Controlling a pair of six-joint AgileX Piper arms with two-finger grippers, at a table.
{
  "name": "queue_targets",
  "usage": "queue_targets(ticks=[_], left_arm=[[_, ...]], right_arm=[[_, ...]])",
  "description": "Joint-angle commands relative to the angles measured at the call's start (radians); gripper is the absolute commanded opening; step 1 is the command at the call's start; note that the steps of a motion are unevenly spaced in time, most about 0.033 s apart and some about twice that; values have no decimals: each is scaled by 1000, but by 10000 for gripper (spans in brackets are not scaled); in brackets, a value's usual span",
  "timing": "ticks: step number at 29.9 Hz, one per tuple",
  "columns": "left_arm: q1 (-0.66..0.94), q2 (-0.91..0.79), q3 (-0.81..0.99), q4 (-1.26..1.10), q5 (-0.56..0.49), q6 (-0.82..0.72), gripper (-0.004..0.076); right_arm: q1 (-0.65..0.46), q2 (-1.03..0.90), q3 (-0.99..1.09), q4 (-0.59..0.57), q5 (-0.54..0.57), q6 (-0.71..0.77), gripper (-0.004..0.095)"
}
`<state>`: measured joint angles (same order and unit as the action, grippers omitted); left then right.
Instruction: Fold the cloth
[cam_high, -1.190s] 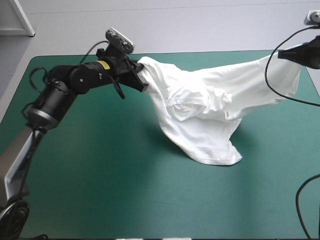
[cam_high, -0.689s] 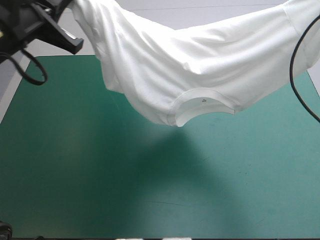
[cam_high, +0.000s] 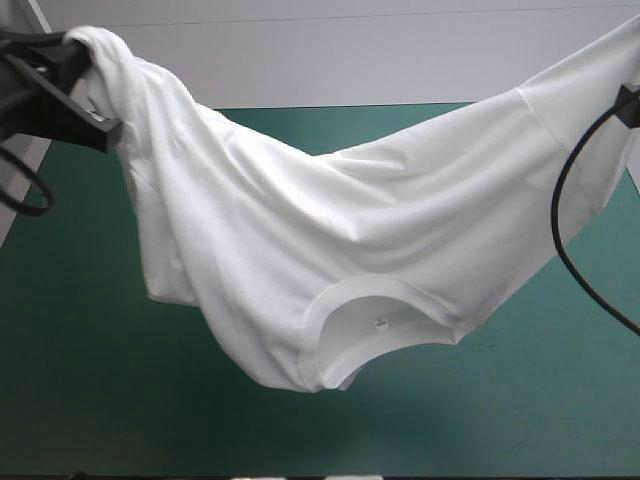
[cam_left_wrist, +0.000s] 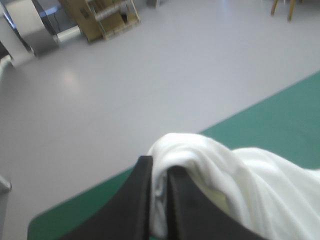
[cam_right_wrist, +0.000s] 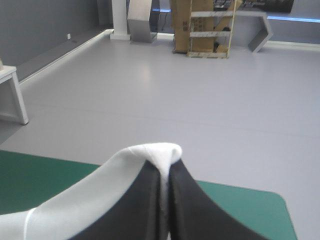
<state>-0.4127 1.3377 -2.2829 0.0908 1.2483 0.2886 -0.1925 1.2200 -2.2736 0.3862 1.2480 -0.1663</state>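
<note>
T-shirt, white, short-sleeved, soft fabric, strung in the air across the high view, clear of the teal-green cover of the table below. Slung like a hammock between two raised holds. One end bunched at the left gripper, up over the table's left side, its black curved-fin fingers clamped on a wad of cloth. Other end drawn up toward the right gripper, only a black scrap of it visible at the right edge, finger state not readable from here. Middle sagging lowest, round ribbed collar turned to the camera, small tag inside it. Loose flap hanging under the left hold.

Left wrist view: looking level past the table's edge. Black fingers nearly together, the thin gap packed with white cloth. T-shirt pinched between them, bulging up over the tips of the left gripper and spilling off to one side in soft folds. Teal-green cover beyond and below.

Right wrist view: same sort of grip. Black fingers pressed close in a pointed arch, a narrow white fold caught between. T-shirt capping the tips of the right gripper, then draping down the outside of one finger, a seam line on that part. Teal-green cover on both sides, under the gripper.
</note>
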Motion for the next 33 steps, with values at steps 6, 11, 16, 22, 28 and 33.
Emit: queue_targets(ticks=[6,11,16,22,28,33], left_arm=[[0,19,461,-38,-227,-65,21],[0,47,682,-11,-493,-125,21],[0,150,733,12,-648,-152,21],[0,331,733,97,-839,-152,21],[0,466,733,147,-997,-152,62],[0,528,733,145,-1144,-152,364]], right_arm=[[-1,107,261,76,-94,-66,-13],[-1,212,431,83,-249,-137,-13],[-1,356,472,90,-361,-199,-14],[-1,522,472,181,-468,-276,-13],[-1,663,472,356,-519,-426,10],[-1,738,472,415,-544,-503,324]])
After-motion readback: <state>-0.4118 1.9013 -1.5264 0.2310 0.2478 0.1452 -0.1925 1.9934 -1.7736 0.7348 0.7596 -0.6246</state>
